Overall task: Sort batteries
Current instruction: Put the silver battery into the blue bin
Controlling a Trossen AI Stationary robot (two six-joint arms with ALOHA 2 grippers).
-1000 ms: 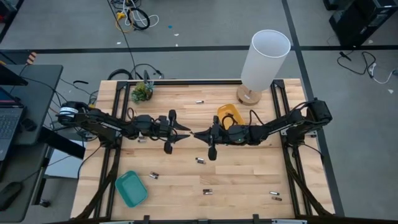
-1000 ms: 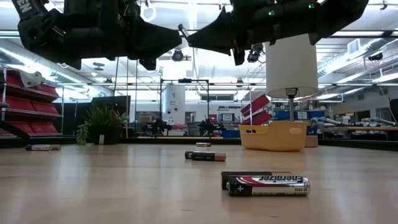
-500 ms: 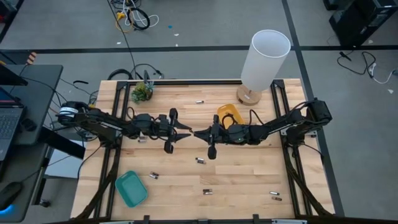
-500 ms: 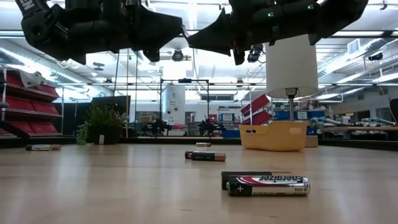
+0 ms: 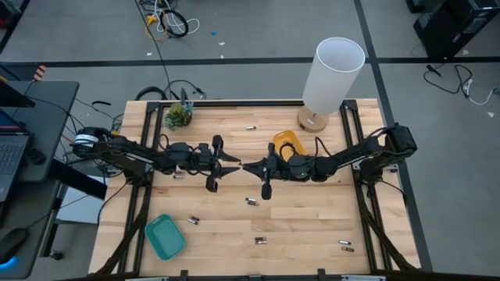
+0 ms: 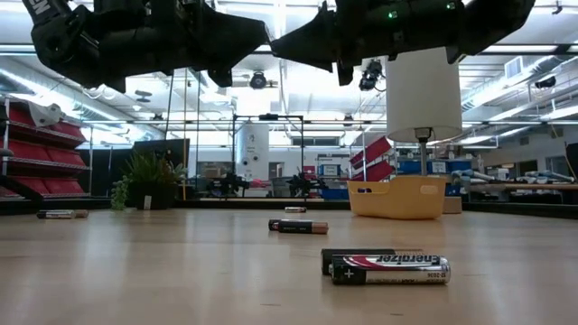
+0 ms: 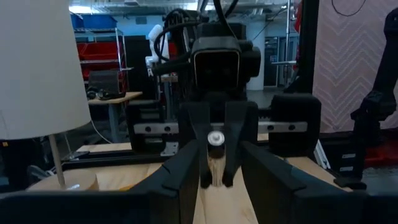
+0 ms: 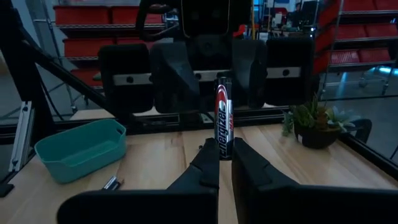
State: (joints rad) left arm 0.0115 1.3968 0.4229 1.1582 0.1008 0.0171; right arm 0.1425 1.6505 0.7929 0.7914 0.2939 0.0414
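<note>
Both arms hang above the table's middle, fingertips facing each other. My right gripper [image 8: 224,152] [image 5: 248,166] is shut on a black, silver and red battery [image 8: 222,115]. My left gripper [image 7: 219,152] [image 5: 234,166] is open; its fingers [image 8: 180,81] stand on either side of the battery's free end. Several other batteries lie on their sides on the table, among them three [image 5: 251,201], [image 5: 193,220], [image 5: 260,240]. The teal tray [image 5: 165,236] sits near the left near corner, and the yellow tray [image 5: 287,145] sits behind the right arm. My right gripper pinches the battery's lower end [image 8: 224,149] between its two fingertips. The battery is lifted clear and stands up steeply from the fingertips, leaning a little toward the table's left. Its free end [image 7: 215,137] points mostly upward, at the left gripper's fingertips.
A white lamp [image 5: 332,74] stands at the far right of the table and a small plant [image 5: 178,115] at the far left. More batteries lie at the far edge [image 5: 251,127], the right near corner [image 5: 345,246] and under the left arm [image 5: 178,176]. A laptop desk stands left of the table.
In the low view both grippers have risen a little, the left one first, then the right. Their tips now stand level with each other. The battery has stayed in the right gripper.
</note>
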